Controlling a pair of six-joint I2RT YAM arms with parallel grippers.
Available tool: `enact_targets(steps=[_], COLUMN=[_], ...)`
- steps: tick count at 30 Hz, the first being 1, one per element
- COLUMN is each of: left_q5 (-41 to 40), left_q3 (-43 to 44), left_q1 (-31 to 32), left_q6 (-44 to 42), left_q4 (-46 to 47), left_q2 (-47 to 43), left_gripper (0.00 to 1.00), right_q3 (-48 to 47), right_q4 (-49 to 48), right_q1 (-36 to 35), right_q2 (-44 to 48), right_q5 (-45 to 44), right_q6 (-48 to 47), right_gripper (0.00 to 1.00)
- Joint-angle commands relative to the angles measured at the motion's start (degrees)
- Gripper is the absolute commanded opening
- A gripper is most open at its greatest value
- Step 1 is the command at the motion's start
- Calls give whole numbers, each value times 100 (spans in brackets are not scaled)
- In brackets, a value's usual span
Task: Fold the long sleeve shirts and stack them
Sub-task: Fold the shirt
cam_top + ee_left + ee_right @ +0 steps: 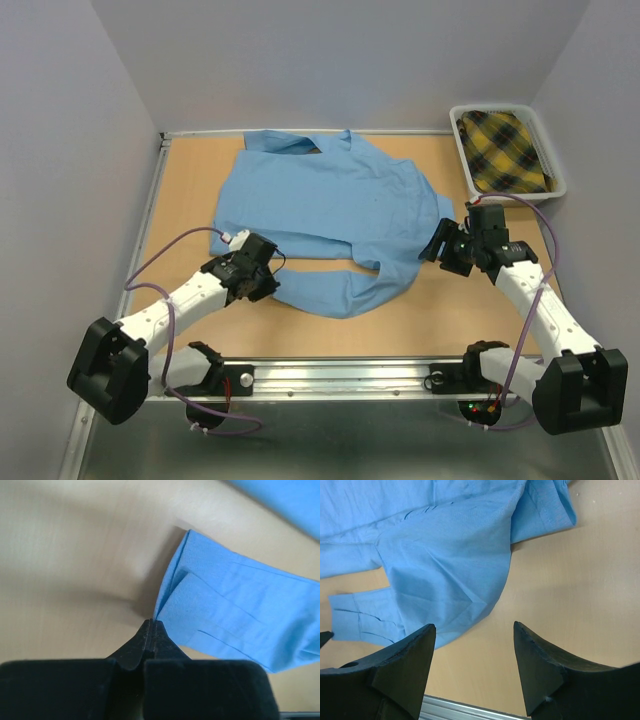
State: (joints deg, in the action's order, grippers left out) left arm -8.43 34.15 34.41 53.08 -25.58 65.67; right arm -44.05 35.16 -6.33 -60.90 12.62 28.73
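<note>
Shirt (330,215) lies spread flat mid-table (190,200). Left gripper (151,624), table front-left, jaws together, pinching the cuff (210,605) corner. Right gripper (472,627), table right side, jaws apart, holding nothing.

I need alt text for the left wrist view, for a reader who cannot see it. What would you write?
The left gripper, shut, pinches a corner of a light blue shirt cuff at the bottom centre. The cuff spreads to the right over a tan table; more blue cloth shows at the top right.
</note>
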Motion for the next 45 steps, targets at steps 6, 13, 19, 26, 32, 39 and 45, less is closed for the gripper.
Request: enact_targets(steps=[6, 13, 19, 26, 32, 39, 45], left_q5=[-106, -414, -415, -344, -160, -283, -186], left_q3=[1197, 2253, 3184, 3644, 1983, 1305, 1357], left_q1=[-5, -180, -479, -629, -629, -620, -515], left_q6=[-60, -465, -764, -1221, -1300, -1572, -1836], left_q4=[97, 299, 484, -8, -34, -518, -351], left_q2=[-20, 788, 1588, 2084, 1010, 912, 1545], left_gripper=[0, 0, 0, 23, 73, 77, 72], right_q3=[90, 257, 371, 371, 441, 371, 397], right_q4=[-220, -246, -290, -246, -229, -202, -202], right_q1=[26, 26, 18, 26, 26, 26, 18], right_q2=[193, 202, 114, 201, 272, 281, 289], right_q5=[65, -49, -32, 144, 232, 276, 285], right_q6=[-69, 18, -43, -148, -201, -219, -201], right_gripper=[69, 69, 69, 70, 70, 70, 70])
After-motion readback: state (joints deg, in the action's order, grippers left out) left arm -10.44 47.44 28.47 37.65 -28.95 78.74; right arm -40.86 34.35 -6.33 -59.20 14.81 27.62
